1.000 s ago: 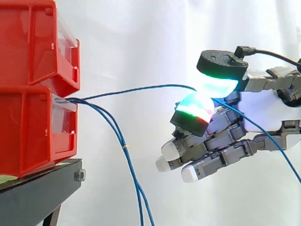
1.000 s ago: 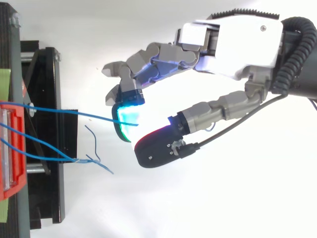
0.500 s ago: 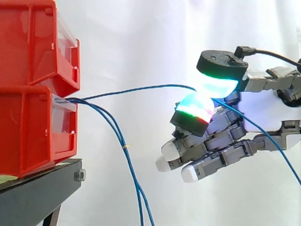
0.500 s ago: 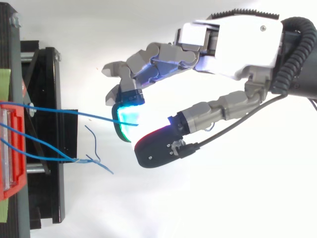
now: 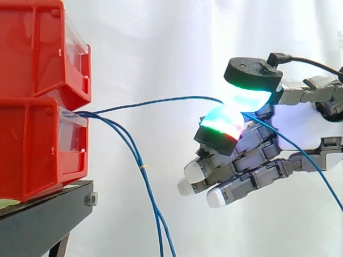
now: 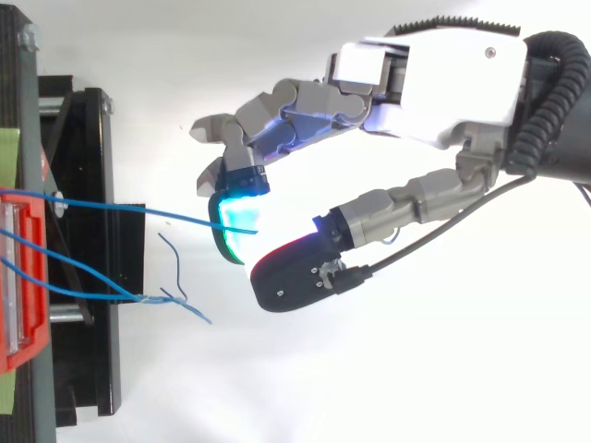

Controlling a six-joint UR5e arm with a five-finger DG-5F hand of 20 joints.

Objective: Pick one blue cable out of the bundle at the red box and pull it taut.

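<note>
Blue cable [image 5: 161, 100] pinched by robot hand [image 5: 305, 120] at 3 o'clock, arcing slightly from red box [image 5: 32, 144] at 9 o'clock; other blue cables [image 5: 147, 184] drooping toward 6 o'clock.

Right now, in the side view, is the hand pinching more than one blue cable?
No: one blue cable runs from the red box into the hand's pinch; the other cables hang down free.

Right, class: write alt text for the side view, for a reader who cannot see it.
A robot hand pinches one thin blue cable between glowing fingertip pads; it arcs gently from the lower red plastic bin. Two more blue cables droop from that bin.
</note>
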